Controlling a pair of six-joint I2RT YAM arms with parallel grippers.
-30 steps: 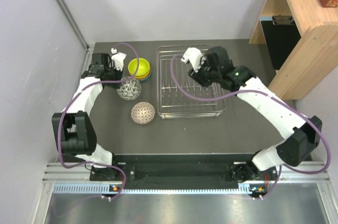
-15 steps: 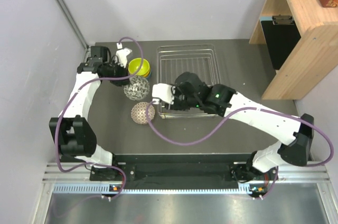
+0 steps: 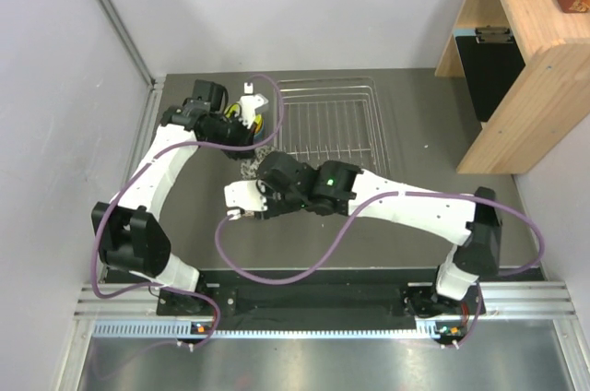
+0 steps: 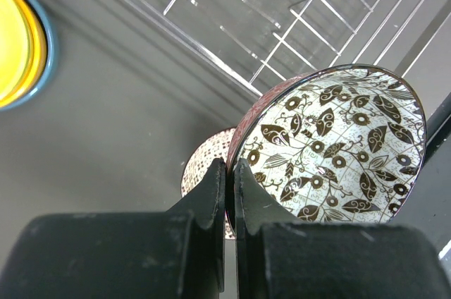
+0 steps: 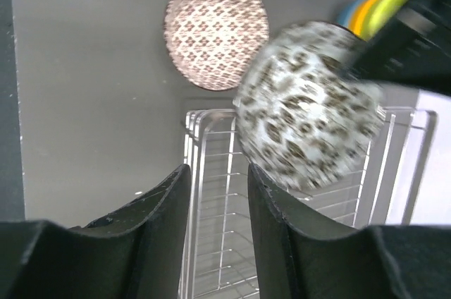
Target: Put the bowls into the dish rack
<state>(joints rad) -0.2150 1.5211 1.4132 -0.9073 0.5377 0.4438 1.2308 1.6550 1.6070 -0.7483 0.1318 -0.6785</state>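
My left gripper is shut on the rim of the white bowl with the brownish-grey leaf pattern. It holds the bowl tilted in the air at the near left corner of the wire dish rack. In the top view this bowl hangs by the rack. The pinkish-red patterned bowl lies open side up on the table below. My right gripper is open and empty above the rack's corner and, in the top view, covers the pinkish-red bowl. The stacked yellow, orange and blue bowls stand left of the rack.
A wooden shelf unit with books stands at the right beyond the table. A grey wall runs along the table's left edge. My right arm stretches across the table in front of the rack.
My left gripper has lifted the brownish-grey bowl and carried it right, to the rack's corner. My right arm has swung from the rack leftward to above the pinkish-red bowl.
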